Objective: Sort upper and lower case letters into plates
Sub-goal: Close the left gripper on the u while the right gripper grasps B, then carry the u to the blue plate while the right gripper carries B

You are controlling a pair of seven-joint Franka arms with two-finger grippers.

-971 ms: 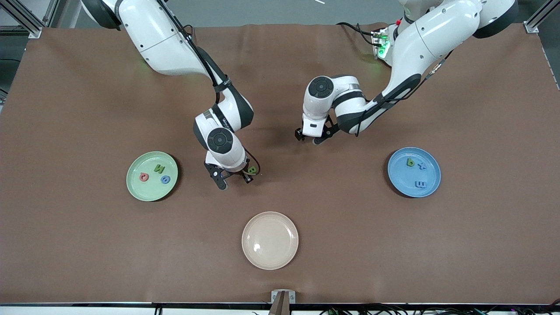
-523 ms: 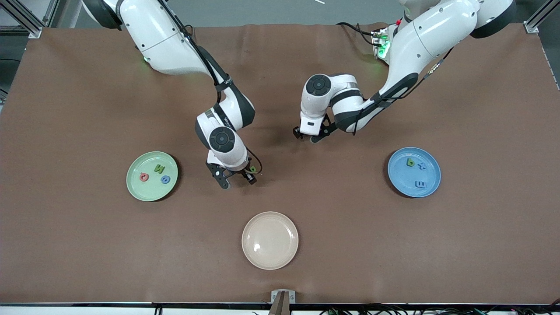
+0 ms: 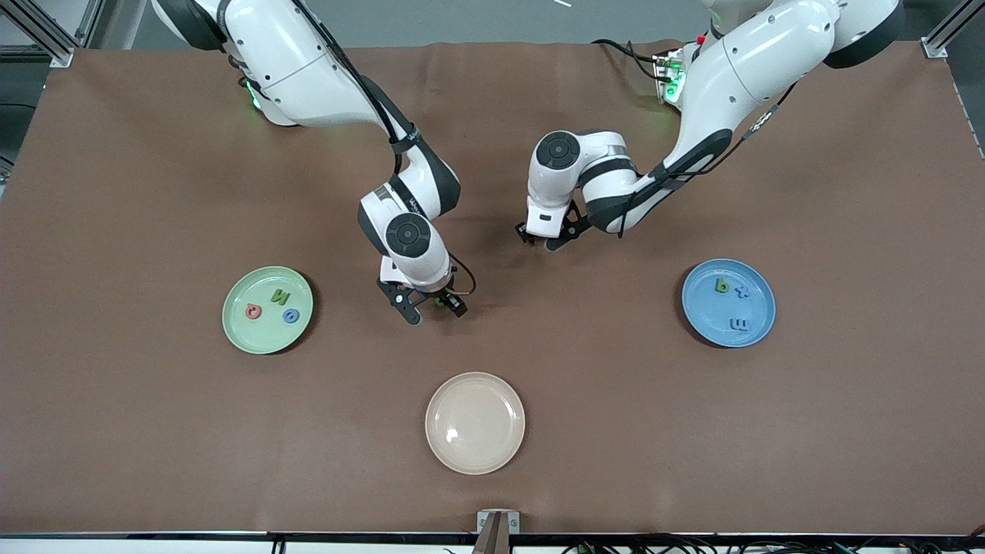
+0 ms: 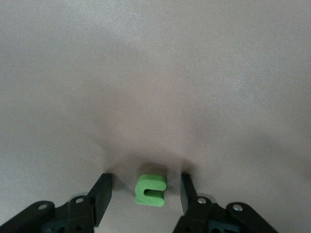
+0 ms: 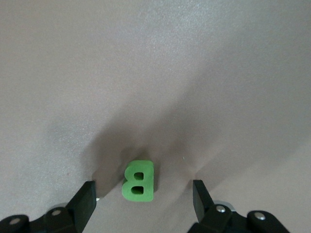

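Green letter B [image 5: 139,181], green small letter [image 4: 151,190], mint plate [image 3: 235,326], blue plate [image 3: 758,335], beige plate [image 3: 475,454], brown table [image 3: 123,200]

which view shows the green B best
The right wrist view: the green B lies in full sight on the table between the open fingers. In the front view only a green speck shows under the right gripper. The left wrist view misses it.

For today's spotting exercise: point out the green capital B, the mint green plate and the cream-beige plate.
green capital B [image 5: 138,181]: right wrist view, on its top face between the two holes.
mint green plate [image 3: 240,331]: front view, on bare rim nearest the camera.
cream-beige plate [image 3: 475,454]: front view, on bare inner surface.
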